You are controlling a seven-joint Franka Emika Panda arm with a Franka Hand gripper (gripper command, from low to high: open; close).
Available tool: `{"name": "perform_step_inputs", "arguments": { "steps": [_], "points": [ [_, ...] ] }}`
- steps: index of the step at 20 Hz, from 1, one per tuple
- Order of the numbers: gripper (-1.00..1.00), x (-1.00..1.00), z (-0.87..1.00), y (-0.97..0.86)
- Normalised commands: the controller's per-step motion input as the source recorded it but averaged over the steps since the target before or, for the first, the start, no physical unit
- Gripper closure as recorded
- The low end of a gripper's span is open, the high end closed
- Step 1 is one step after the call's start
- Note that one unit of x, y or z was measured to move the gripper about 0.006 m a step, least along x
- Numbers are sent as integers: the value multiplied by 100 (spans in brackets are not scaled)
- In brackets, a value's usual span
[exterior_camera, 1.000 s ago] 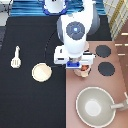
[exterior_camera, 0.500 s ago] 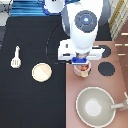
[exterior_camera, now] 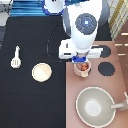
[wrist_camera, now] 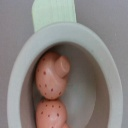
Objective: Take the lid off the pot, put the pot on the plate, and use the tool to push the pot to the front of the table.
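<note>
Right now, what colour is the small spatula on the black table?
Cream-white spatula, clearest in the exterior view; the claw hovers over the pot.

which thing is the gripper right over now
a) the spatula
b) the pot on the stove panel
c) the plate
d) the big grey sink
b: in the exterior view the gripper hangs directly above the pot on the stove panel, while the spatula and the plate lie apart on the black table toward that view's left.

In the exterior view the gripper (exterior_camera: pixel 82 64) and the pot (exterior_camera: pixel 83 68) below it are visible at centre frame, the sink's tap (exterior_camera: pixel 120 105) is cut off at the right edge, and no lid can be made out.
</note>
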Motion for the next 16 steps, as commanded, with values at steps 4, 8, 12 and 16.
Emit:
{"name": "perform_step_inputs", "arguments": {
  "steps": [4, 8, 12, 16],
  "points": [
    [-100, 23, -8, -30],
    [-100, 4, -40, -28],
    [-100, -11, -58, -16],
    [-100, -43, -55, -1]
  ]
}}
